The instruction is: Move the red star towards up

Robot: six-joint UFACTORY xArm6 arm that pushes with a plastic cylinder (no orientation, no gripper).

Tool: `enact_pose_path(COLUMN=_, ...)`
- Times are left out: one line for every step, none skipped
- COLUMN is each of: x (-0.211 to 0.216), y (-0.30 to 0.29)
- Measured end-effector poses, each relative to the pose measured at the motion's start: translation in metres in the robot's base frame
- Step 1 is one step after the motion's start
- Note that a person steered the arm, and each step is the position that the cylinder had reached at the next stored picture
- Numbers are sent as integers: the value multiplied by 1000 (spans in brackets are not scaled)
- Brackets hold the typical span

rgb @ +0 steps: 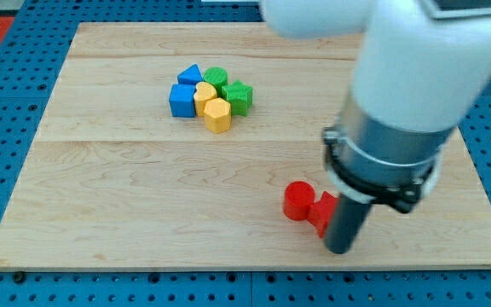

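The red star (321, 211) lies near the view's bottom right, partly hidden behind my rod. A round red block (297, 200) touches it on its left. My tip (339, 249) rests on the board just below and to the right of the red star, touching or nearly touching it. The arm's white and grey body (407, 94) fills the view's upper right.
A cluster sits at the upper middle: a blue cube (181, 100), a blue triangle (191, 75), two yellow blocks (205, 95) (217, 115), and two green blocks (216, 78) (238, 96). The wooden board (126, 188) ends close below my tip.
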State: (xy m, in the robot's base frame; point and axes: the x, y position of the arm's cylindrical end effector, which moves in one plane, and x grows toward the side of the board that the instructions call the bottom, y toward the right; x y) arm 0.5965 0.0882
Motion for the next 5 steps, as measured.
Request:
enact_pose_path(x=-1, y=-30)
enact_pose_path(x=-2, y=-41)
enact_pose_path(x=-6, y=-30)
enact_pose_path(x=-31, y=11)
enact_pose_path(x=-44, y=23)
